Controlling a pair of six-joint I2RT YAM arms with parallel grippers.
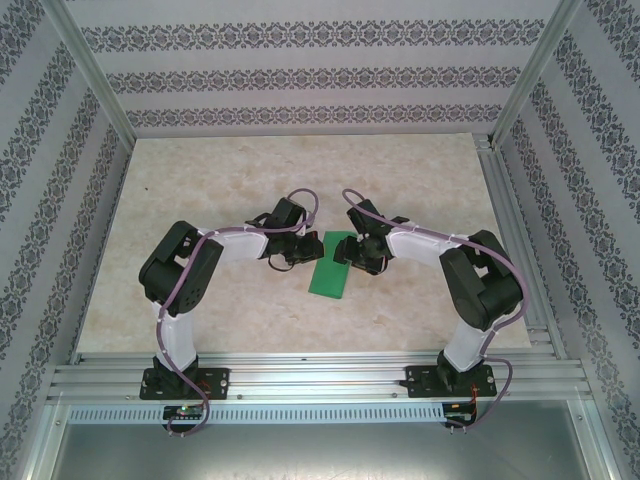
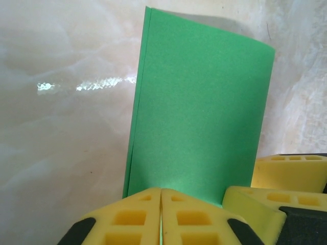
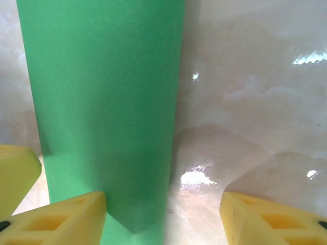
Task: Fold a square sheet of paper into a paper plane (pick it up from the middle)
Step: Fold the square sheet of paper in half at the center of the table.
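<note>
Your green sheet is down flat on the counter, right in the middle between the two arms; from above it reads as a narrow rectangle rather than a square, its far end leaning a touch to the right. Look through the left wrist camera and you see why; the green sheet is doubled over, two layers showing along its left edge, and its far edge lifts slightly, throwing a shadow on the pale marbled surface.

Now your left pincer; its yellow pads are pressed tight together at the sheet's near edge in that view, with a thin thread of green in the seam between them; you can't tell from here whether the paper is actually nipped or just lying beneath. From above, the left pincer sits against the sheet's left side.

Over to your right pincer; its jaws stand well apart and grip nothing. One yellow finger overlaps the near end of the green sheet; its partner hangs out over bare counter. From above, the right pincer is at the sheet's far right corner.

The two pincers are close neighbours; in the left wrist view the right one's fingers sit just beside the left one's closed pads.
</note>
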